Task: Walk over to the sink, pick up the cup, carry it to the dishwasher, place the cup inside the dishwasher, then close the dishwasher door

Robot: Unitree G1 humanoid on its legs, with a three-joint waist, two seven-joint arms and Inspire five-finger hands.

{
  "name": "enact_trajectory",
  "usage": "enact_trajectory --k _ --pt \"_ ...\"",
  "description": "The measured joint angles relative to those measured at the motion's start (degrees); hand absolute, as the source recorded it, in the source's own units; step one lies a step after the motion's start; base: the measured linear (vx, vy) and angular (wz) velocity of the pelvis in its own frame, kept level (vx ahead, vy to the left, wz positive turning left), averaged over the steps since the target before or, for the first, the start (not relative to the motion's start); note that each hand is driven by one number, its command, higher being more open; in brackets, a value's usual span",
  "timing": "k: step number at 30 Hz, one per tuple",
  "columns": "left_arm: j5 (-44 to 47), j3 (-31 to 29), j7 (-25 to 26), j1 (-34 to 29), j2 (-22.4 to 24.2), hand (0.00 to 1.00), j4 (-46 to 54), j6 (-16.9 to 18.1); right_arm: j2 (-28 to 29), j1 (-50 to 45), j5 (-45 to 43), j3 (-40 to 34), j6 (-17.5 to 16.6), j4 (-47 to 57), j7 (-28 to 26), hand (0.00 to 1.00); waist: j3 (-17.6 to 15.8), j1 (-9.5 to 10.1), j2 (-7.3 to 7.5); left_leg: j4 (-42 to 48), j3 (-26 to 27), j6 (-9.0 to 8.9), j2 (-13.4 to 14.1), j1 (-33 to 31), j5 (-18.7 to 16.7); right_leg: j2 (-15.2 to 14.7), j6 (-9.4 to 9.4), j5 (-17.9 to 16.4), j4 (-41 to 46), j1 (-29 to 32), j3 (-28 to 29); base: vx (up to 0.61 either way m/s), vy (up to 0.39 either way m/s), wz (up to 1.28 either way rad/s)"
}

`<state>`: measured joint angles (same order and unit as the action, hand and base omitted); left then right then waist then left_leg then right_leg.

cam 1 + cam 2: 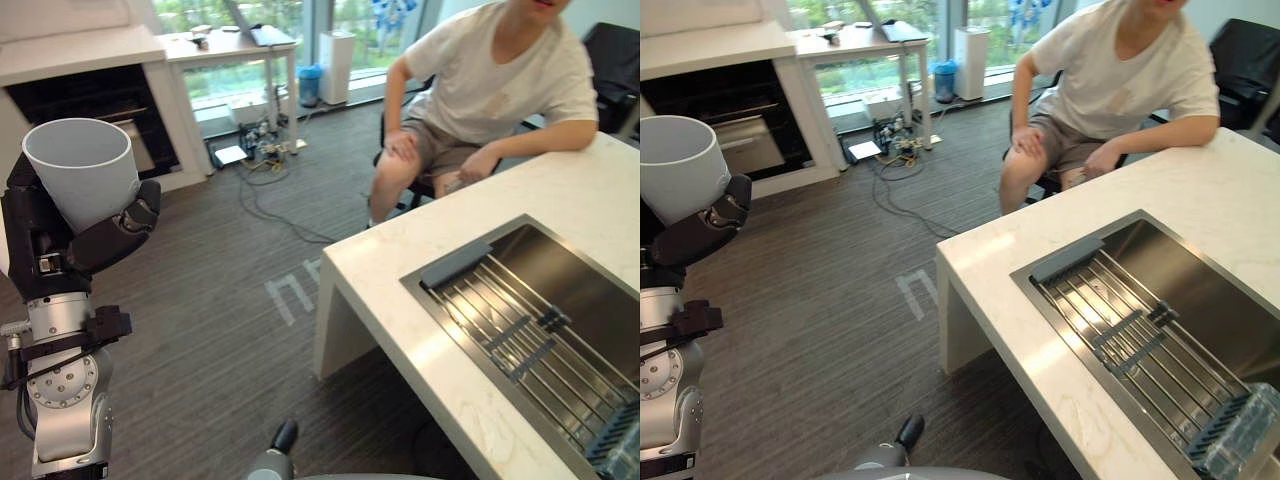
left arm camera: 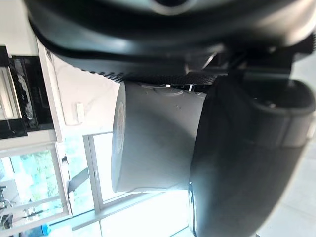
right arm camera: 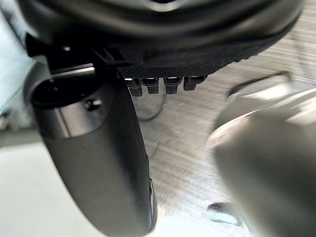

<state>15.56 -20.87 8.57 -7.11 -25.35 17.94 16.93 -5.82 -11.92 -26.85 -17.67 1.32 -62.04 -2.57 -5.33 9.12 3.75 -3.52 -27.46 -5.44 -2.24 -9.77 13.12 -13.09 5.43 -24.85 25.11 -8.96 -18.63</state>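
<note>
The cup (image 1: 85, 180) stands upright, mouth up, in my left hand (image 1: 100, 240), raised at the left of the scene over the floor (image 1: 220, 300); my fingers (image 1: 128, 222) curl round its lower part from the right and the palm backs it on the left, so the rim and upper wall rise clear above the grip; in the left wrist view the thumb (image 2: 237, 163) lies pressed across the cup's side away from its base. The cup is well apart from the counter (image 1: 400, 290), which fills the right of the scene; set into the counter is the sink (image 1: 570, 265), with a rack (image 1: 520, 335) of metal rods lying in it and a clear box (image 1: 1240, 430) at its near end. My right hand (image 3: 98, 163) shows in its wrist view, above the floor and touching nothing; it is open. Beyond the counter's far edge a person (image 1: 490, 90) sits on a chair, one forearm resting on the top. At the far left, behind the cup, a dark recess (image 1: 90, 100) opens under a white top; right of it stand a desk (image 1: 230, 45) and a white bin (image 1: 337, 65) by the windows, with loose cables (image 1: 265, 150) on the floor below the desk.
</note>
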Motion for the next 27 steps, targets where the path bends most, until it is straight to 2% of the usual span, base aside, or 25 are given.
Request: enact_trajectory --k 1,2,3,4,5,6,8,9,10,12,13,14,15,16,18,19,20,22,23,25,27 --pt "-0.01 0.09 -0.19 -0.18 0.46 0.0 0.58 -0.17 0.01 0.48 0.01 0.3 0.27 0.0 -0.09 1.0 -0.48 0.01 -0.3 -0.18 0.16 0.96 -0.12 -0.24 0.18 -0.01 0.28 -1.22 -0.07 -0.44 -1.06 -0.21 -0.195 1.19" --pt "-0.46 1.37 -1.02 0.39 2.56 0.0 1.1 -0.43 -1.19 1.48 0.0 2.3 2.02 0.45 -0.29 1.0 -2.52 -1.82 -2.6 1.7 3.82 4.28 0.56 -1.69 0.49 1.3 1.66 -1.78 -0.08 -3.34 -5.88 -0.21 -0.14 1.37" --pt "-1.05 2.11 -1.79 0.58 3.17 0.0 1.22 -0.63 -1.56 1.66 -0.01 2.44 2.76 0.53 -0.35 1.0 -3.08 -2.63 -3.56 2.72 7.05 6.34 1.31 -2.53 -0.22 1.92 1.65 -1.78 -0.38 -4.73 -8.53 -0.26 -0.135 2.13" --pt "-1.4 3.72 -3.2 0.71 4.15 0.0 1.6 -0.69 -1.59 1.36 -0.18 2.41 3.39 0.43 0.53 1.0 -3.95 -3.64 -4.85 4.96 13.89 10.59 2.57 -4.36 -3.79 3.0 1.59 -1.65 -1.25 -7.36 -13.67 -0.18 -0.056 1.81" --pt "-1.94 4.27 -3.77 0.73 4.77 0.0 1.67 -0.69 -1.56 1.11 -0.26 2.41 3.79 0.31 0.7 1.0 -4.4 -3.96 -5.32 6.39 17.7 12.83 3.25 -5.4 -6.55 3.45 1.46 -1.37 -1.81 -8.57 -16.13 -0.21 -0.041 2.08" --pt "-2.39 4.7 -4.73 0.72 5.99 0.0 1.77 -0.67 -1.66 0.92 -1.36 1.83 4.97 -0.34 1.1 1.0 -5.24 -4.17 -5.84 8.7 26.79 13.93 5.58 -7.09 -10.03 3.86 1.2 -1.02 -2.37 -10.21 -20.22 -0.18 0.025 1.7" --pt "-2.64 4.54 -5.64 0.73 6.86 0.0 2.13 -0.51 -1.7 0.52 -3.6 -0.77 6.45 -1.48 1.77 1.0 -5.33 -4.22 -6.37 12.81 42.66 13.35 8.44 -7.84 -10.43 3.15 0.38 -1.49 -2.29 -11.62 -26.91 -0.12 0.084 1.74" --pt "-2.79 4.21 -5.67 0.74 7.17 0.0 2.82 -0.52 -1.68 -0.01 -3.51 -1.3 6.35 -1.63 1.93 1.0 -5.38 -4.41 -6.03 13.32 45.75 12.85 8.42 -7.58 -10.1 2.4 0.39 -1.5 -2.32 -11.56 -29.1 -0.01 0.08 1.3" --pt "-2.94 4.14 -5.53 0.74 7.4 0.0 3.13 -0.56 -1.83 -0.04 -3.43 -1.75 6.6 -1.72 1.97 1.0 -5.53 -4.48 -5.94 13.74 46.43 12.67 8.32 -7.35 -10.07 2.03 0.38 -1.49 -2.32 -11.37 -29.59 0.04 0.071 0.98" --pt "-3.22 4.38 -5.07 1.2 7.52 0.0 4.24 -1.95 -2.13 -0.05 -2.86 -1.8 7.95 -1.9 1.93 1.0 -5.78 -5.05 -5.45 13.86 50.87 12.86 7.71 -6.12 -9.95 0.47 0.36 -1.48 -2.15 -11.32 -30.43 0.09 0.089 0.6" --pt "-3.31 4.66 -5.38 1.19 7.51 0.0 4.88 -2.59 -2.14 -0.02 -2.3 -1.56 8.36 -1.45 1.85 1.0 -5.52 -4.9 -5.89 12.62 53.01 13.07 6.83 -4.85 -7.71 -0.08 0.67 -1.55 -2.09 -11.77 -30.48 0.11 0.101 0.29" --pt "-3.31 4.74 -5.64 1.17 7.43 0.0 5.12 -2.86 -2.1 -0.1 -2.24 -1.23 8.52 -1.17 1.73 1.0 -5.3 -4.82 -5.94 11.5 53.44 13.63 6.38 -4.26 -5.05 0.27 0.98 -1.68 -2.21 -11.91 -29.87 0.12 0.106 0.36" --pt "-3.27 5.09 -6.26 1.19 7.41 0.0 5.23 -3.17 -1.9 -0.77 -2.15 -0.08 8.66 -0.6 1.29 1.0 -4.19 -5.5 -5.3 9.83 53.39 15.01 5.29 -4.19 0.11 0.65 2.41 -1.33 -2.97 -12.29 -29.19 0.17 0.098 0.6" --pt "-3.24 5.74 -6.56 1.43 7.41 0.0 5.21 -3.62 -0.93 -0.76 -1.93 0.19 8.62 0.25 0.74 1.0 -3.59 -6.0 -4.27 8.51 53.05 15.16 3.22 -4.1 -0.2 0.34 3.76 -0.3 -4.82 -12.84 -28.78 0.2 0.098 0.64" --pt "-3.2 6.0 -7.25 1.25 7.41 0.0 5.17 -4.17 -0.41 -0.1 -0.16 0.51 8.53 0.66 0.63 1.0 -3.54 -5.44 -3.14 6.74 52.87 15.9 0.87 -4.14 -0.1 0.27 4.42 1.24 -7.42 -13.08 -27.4 0.21 0.087 0.41" --pt "-3.15 6.0 -7.3 1.05 7.42 0.0 5.11 -4.28 -0.45 0.14 0.07 0.54 8.48 0.75 0.48 1.0 -3.57 -5.28 -3.06 6.23 52.72 16.09 0.3 -4.11 -0.06 0.27 4.32 1.87 -8.05 -13.1 -27.04 0.25 0.098 0.37" --pt "-3.05 6.0 -7.37 0.79 7.52 0.0 5.03 -4.47 -0.44 0.55 0.31 0.69 8.29 1.3 0.21 1.0 -3.59 -5.24 -3.06 5.38 51.72 16.73 -0.74 -4.02 0.17 0.3 3.14 3.02 -8.47 -13.12 -26.5 0.2 0.072 0.3" --pt "-2.1 6.16 -7.4 0.61 7.93 0.0 5.02 -4.46 -0.56 1.17 1.69 1.14 8.13 1.29 0.05 1.0 -3.7 -5.29 -3.24 4.83 50.94 16.67 -1.19 -3.29 0.26 0.38 1.88 3.5 -8.22 -13.21 -24.72 0.11 0.05 0.23" --pt "-0.94 6.27 -7.27 0.16 8.6 0.0 4.78 -4.45 -0.81 1.61 2.44 2.44 7.96 1.88 -0.57 1.0 -3.95 -5.34 -3.64 3.67 50.52 16.51 -1.25 -1.66 0.03 2.13 1.03 3.02 -10.12 -13.25 -22.46 -0.01 0.023 0.09" --pt "-0.82 6.88 -7.16 -0.65 9.28 0.0 4.75 -4.43 -0.94 1.64 3.77 3.21 7.55 2.72 -1.51 1.0 -3.92 -5.41 -4.37 3.13 50.1 16.43 -1.29 -0.73 0.05 3.58 0.42 2.72 -11.94 -13.99 -21.67 -0.09 0.016 0.12" --pt "-0.84 8.19 -7.44 -1.42 10.71 0.0 4.77 -4.36 -1.75 2.23 5.49 4.66 6.91 3.16 -2.41 1.0 -4.32 -5.99 -6.01 3.79 50.92 15.83 -1.02 -1.02 -0.42 5.77 0.77 2.36 -14.4 -14.83 -20.96 -0.13 0.037 0.51"
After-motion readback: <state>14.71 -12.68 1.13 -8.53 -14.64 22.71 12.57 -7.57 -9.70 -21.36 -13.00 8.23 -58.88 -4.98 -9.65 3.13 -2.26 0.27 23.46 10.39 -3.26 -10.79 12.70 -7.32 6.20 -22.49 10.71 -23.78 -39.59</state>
